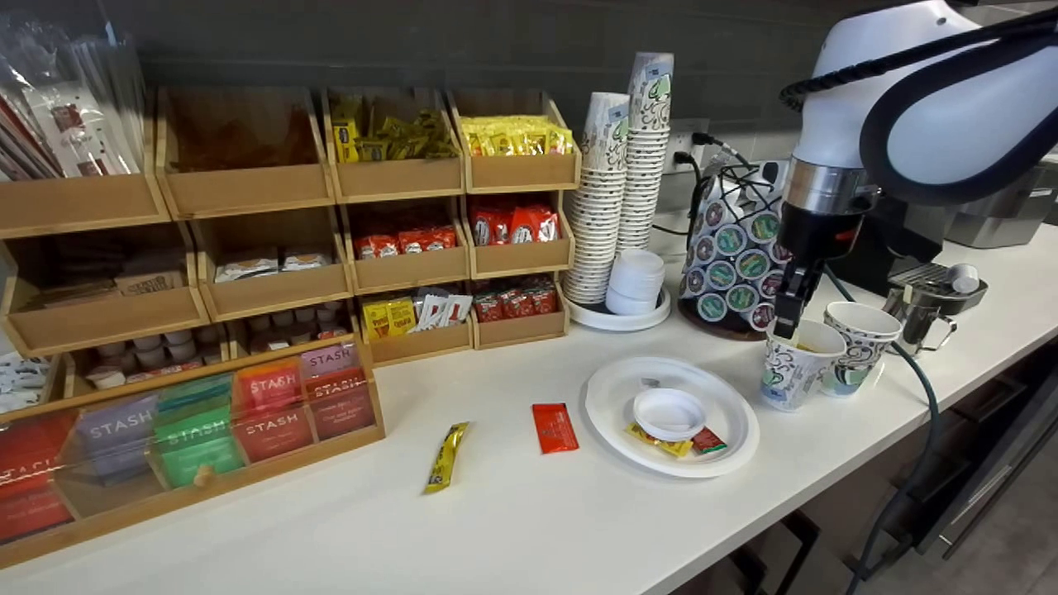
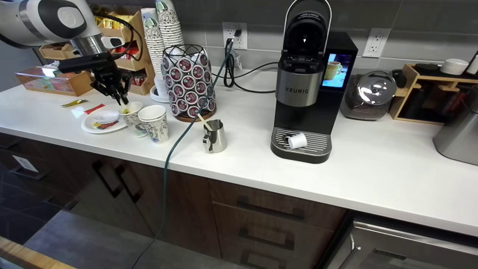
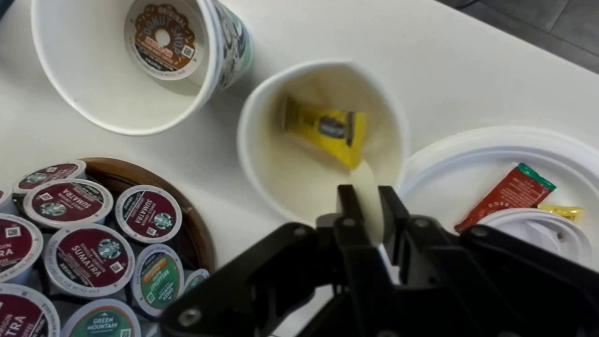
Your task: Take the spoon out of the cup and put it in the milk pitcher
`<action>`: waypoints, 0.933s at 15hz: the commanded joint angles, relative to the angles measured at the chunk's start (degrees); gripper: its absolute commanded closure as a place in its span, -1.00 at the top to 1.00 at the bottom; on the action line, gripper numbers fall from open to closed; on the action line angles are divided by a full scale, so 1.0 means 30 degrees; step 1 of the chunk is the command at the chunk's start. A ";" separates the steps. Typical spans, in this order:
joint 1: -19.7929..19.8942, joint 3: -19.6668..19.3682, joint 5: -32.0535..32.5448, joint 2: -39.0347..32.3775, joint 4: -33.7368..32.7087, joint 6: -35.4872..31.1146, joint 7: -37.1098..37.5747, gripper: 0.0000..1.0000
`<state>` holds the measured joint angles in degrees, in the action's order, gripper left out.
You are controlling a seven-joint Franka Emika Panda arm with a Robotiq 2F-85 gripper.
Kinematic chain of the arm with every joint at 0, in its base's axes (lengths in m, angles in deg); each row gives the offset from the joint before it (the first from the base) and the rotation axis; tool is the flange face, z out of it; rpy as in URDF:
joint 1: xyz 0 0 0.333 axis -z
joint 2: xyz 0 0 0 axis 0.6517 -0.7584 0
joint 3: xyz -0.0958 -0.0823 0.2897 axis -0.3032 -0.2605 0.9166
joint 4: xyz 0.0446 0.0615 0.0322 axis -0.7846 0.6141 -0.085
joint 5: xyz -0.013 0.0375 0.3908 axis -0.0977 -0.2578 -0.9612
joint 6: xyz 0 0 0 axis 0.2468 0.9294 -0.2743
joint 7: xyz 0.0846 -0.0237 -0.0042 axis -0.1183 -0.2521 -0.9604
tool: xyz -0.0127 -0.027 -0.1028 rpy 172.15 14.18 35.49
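Black pincer: clamped on slim cream spoon.
Dark-green cable: runs between nested white patterned paper cups and silver metal pitcher.

wrist view staring down, close beside the pod rack | both exterior views standing back, peering down from either side | all three catch it

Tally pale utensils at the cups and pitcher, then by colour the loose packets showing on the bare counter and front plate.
Pale utensils: 2 (spoon in gripper; stick in milk pitcher)
Yellow packets: 2 (slim packet on counter; partly covered packet on plate)
Red packets: 2 (flat packet on counter; green-ended packet on plate)
Total: 6
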<state>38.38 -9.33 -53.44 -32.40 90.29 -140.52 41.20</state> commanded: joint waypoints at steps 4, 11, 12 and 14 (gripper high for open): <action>0.0509 0.0244 -0.3871 0.1065 -0.0383 0.1675 -0.2335 -0.94; 0.0739 -0.0332 -0.4226 0.1273 -0.0682 0.1358 -0.1770 -0.94; 0.0727 -0.0378 -0.4078 0.1231 -0.0657 0.1165 -0.1600 -0.94; 0.0681 -0.0407 -0.3852 0.1135 -0.0549 0.0668 -0.1401 -0.94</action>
<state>40.52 -10.39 -65.12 -28.75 88.27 -137.18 35.93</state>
